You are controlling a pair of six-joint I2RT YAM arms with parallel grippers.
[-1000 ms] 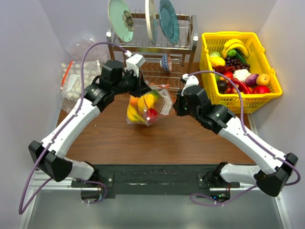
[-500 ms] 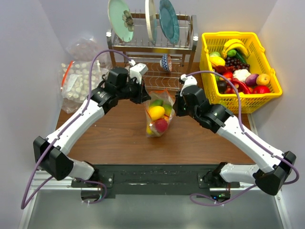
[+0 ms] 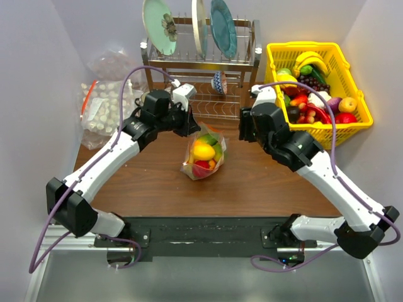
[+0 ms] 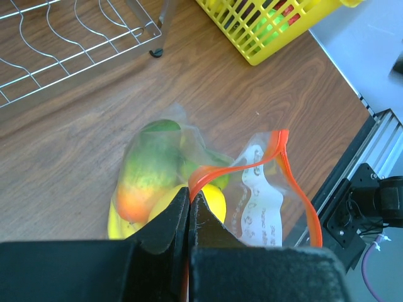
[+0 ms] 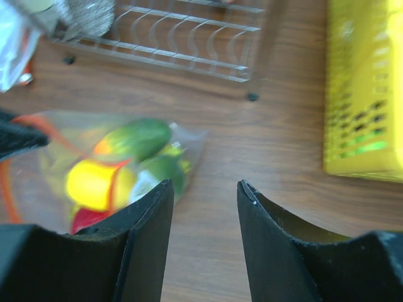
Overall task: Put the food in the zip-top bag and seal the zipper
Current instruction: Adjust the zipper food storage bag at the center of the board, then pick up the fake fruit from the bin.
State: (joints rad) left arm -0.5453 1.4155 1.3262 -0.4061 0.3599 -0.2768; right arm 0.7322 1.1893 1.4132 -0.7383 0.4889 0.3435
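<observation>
The zip-top bag [image 3: 203, 152] hangs over the middle of the brown table with the food [image 3: 203, 151] inside: a green-orange piece [image 4: 148, 173], a yellow piece [image 4: 213, 200] and a red one. My left gripper [image 3: 192, 126] [image 4: 189, 194] is shut on one end of the zipper [image 4: 296, 182]. The red strip loops apart, so the mouth gapes beside the white label [image 4: 261, 207]. My right gripper [image 3: 242, 129] [image 5: 204, 185] is open to the right of the bag [image 5: 119, 163], with nothing between its fingers.
A yellow basket [image 3: 274, 75] [image 5: 365, 88] of more toy food stands at the back right. A wire dish rack [image 3: 201, 60] [image 5: 182, 38] with plates is behind the bag. A larger clear bag of pale lumps [image 3: 104, 104] lies at the back left.
My right gripper has let go of the bag, opened and pulled back to the upper right. The left gripper lowered the bag, and it now hangs from that gripper alone.
</observation>
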